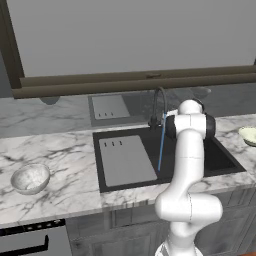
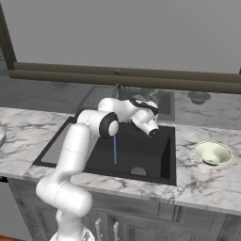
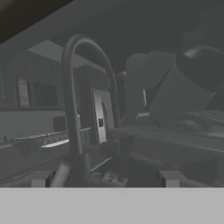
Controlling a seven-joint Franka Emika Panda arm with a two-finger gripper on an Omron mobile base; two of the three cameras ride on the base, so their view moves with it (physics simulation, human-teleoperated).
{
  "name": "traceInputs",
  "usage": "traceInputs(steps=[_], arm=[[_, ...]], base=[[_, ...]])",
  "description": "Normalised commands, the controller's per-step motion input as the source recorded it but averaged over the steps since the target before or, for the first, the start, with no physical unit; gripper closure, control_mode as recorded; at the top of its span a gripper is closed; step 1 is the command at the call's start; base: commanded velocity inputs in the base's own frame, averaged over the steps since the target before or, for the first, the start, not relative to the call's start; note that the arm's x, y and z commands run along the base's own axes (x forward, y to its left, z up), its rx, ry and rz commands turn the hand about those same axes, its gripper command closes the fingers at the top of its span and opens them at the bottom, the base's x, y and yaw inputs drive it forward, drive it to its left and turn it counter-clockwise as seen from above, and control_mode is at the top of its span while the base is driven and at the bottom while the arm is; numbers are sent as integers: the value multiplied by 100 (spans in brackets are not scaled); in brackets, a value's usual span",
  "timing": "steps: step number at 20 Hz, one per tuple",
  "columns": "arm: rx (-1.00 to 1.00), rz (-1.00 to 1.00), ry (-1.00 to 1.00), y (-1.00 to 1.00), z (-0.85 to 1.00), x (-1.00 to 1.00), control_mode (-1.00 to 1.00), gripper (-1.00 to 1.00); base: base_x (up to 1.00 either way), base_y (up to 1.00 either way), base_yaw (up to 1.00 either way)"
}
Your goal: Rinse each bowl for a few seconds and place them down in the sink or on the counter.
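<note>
**Meanwhile, water runs and both bowls sit dry on the tabletop**

The white marble-look tabletop (image 1: 60,150), veined in grey, carries a bowl at each end. The speckled grey-white bowl (image 1: 31,178) rests upright well to the left of the sink, round and shallow. The pale cream bowl (image 2: 213,153), greenish inside, stands on the stone to the right of the basin — smooth and glossy.

The sink (image 2: 157,164) is a wide black rectangular basin set into the stone. A flat grey panel (image 1: 125,160) with three short slots lies in its left part. From the dark arched tap (image 1: 159,106) a thin blue stream of water (image 1: 161,145) falls straight into the basin.

The claw (image 3: 105,179) hangs just in front of the tap's curved neck, its two small dark fingertips (image 3: 169,178) set wide apart with nothing between them — the tap's base stands close behind. A dark brown ledge (image 1: 100,82) runs along the wall behind.
</note>
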Motion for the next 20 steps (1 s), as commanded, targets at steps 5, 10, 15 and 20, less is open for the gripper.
traceInputs(steps=[5, 10, 15, 20], arm=[[3, -2, 0, -29, -11, 0, -100, -100], [10, 0, -1, -23, 42, -24, -100, -100], [16, 0, 0, -25, 76, -34, -100, -100], [16, 0, 1, -19, 72, -34, -100, -100]], base=[[0, 0, 0], [0, 0, 0], [0, 0, 0], [0, 0, 0]])
